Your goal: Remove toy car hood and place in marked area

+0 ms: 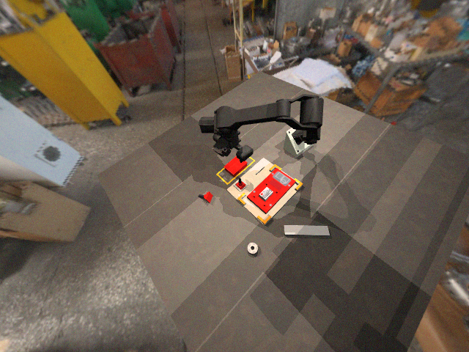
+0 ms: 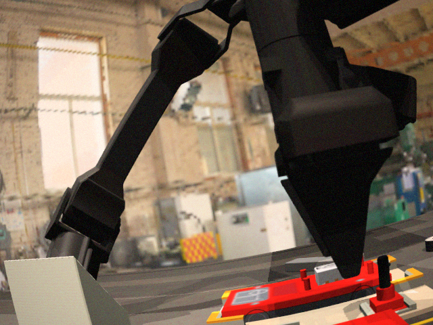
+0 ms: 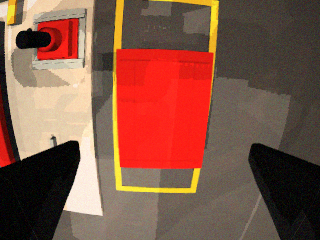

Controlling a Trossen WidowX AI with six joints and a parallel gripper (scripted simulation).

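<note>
In the top view the black arm stretches from right of centre leftward across the upper middle of the frame, its wrist bent downward. The jaws stand wide open and empty, pointing down at the counter, one finger at each lower corner of the wrist view.

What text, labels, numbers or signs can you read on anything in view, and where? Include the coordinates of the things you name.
No text is legible, so there is nothing to quote.
White label-like block on the toy car (image 1: 280,196) (image 2: 286,292): marks too small to read.
Pale blue cabinet (image 1: 23,140): dark round patch, too blurred to read.
Hood (image 1: 235,166) (image 3: 162,110): no lettering seen.
</note>
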